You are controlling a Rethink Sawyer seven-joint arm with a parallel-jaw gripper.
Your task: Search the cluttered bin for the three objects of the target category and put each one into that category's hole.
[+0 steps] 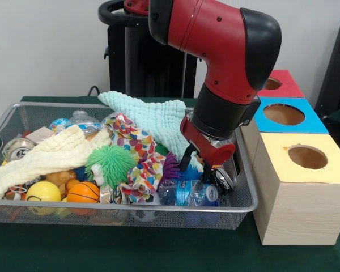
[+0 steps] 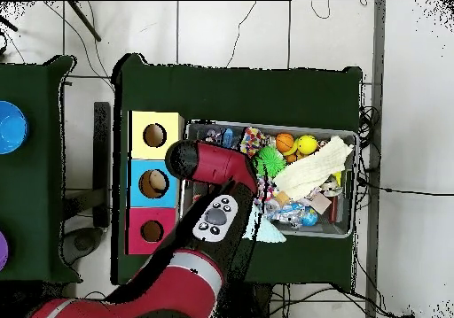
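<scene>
A crinkly clear plastic bottle with blue and white marks is seen lying in the wire-mesh bin, just below and in front of the hand; it is judged light, thin-walled and slippery, likely to crumple and to slide under pressure, so a grip across its middle, not its tapered end, is advised. The hand is lowered into the bin with its dark fingers spread apart; nothing is seen pinched between them, and a shiny can lies just beside them toward the boxes. A purple spiky ball is touching the bottle on the side away from the boxes; a patterned cloth, a green spiky ball and a pale yellow towel lie farther off. The blue-panelled hole is found beyond the bin's rim, between the red and yellow panels, on the green table.
</scene>
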